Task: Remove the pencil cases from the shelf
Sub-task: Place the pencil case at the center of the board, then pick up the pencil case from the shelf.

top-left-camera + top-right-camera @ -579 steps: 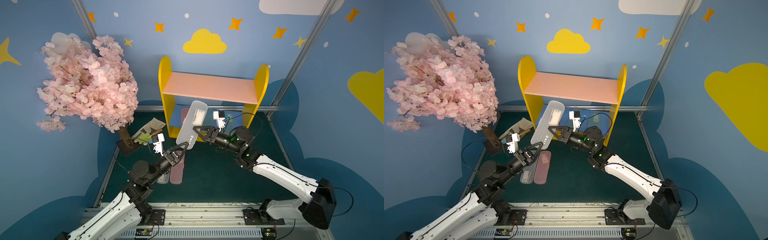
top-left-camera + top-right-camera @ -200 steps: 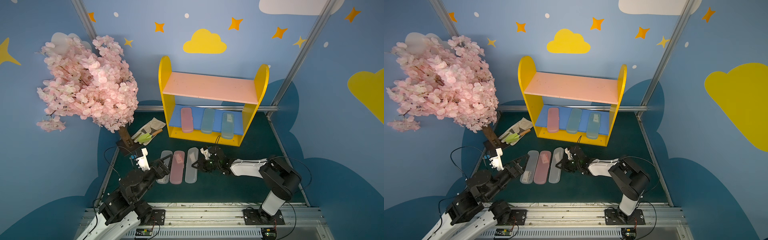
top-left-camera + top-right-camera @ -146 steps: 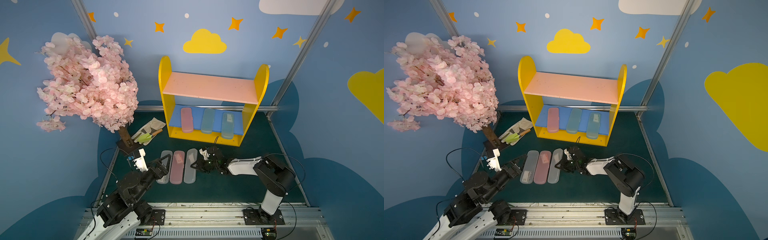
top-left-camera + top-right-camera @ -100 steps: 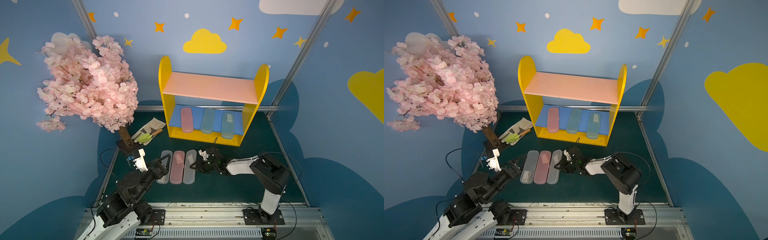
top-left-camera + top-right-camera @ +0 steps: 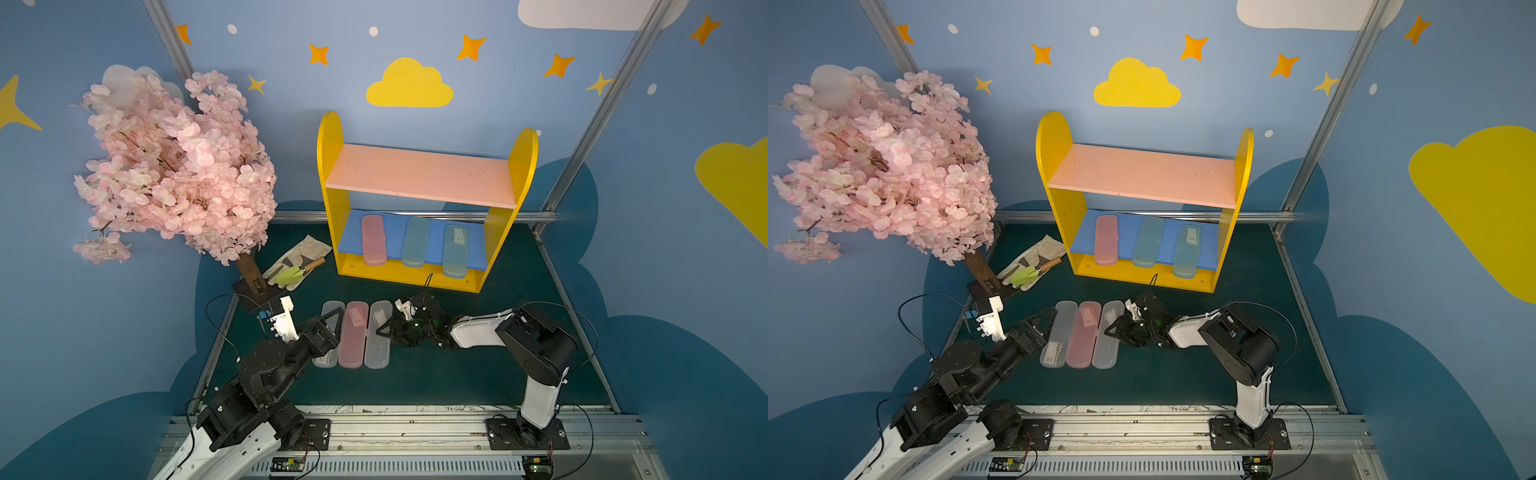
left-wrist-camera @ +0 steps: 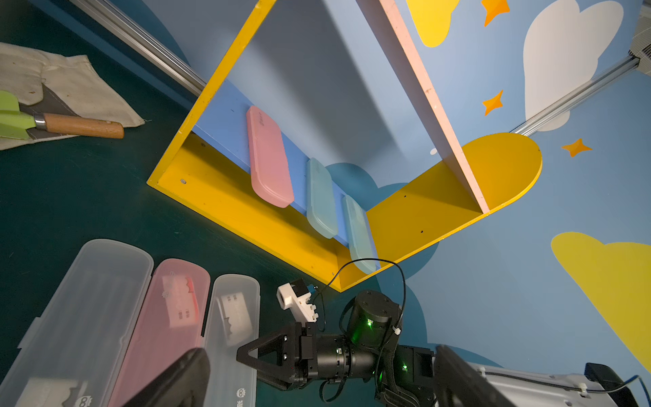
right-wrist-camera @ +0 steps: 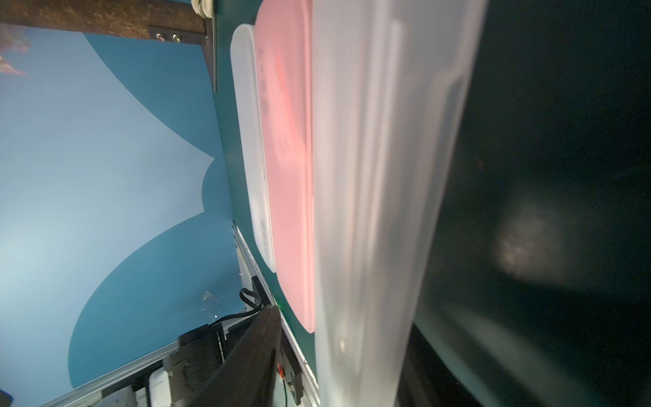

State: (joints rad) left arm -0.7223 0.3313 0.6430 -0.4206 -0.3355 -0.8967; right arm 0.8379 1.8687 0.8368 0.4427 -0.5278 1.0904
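Three pencil cases (image 5: 415,242) lie on the shelf's (image 5: 419,183) blue lower board, and three others sit side by side on the table (image 5: 457,382). The right gripper (image 5: 383,331) has its jaws apart around the nearest frosted case (image 5: 377,347). The left gripper (image 5: 330,326) hovers with its jaws wide apart.

White links (image 5: 478,332), black joints (image 5: 544,353), black right claw (image 6: 246,354), looping cables (image 6: 370,260)
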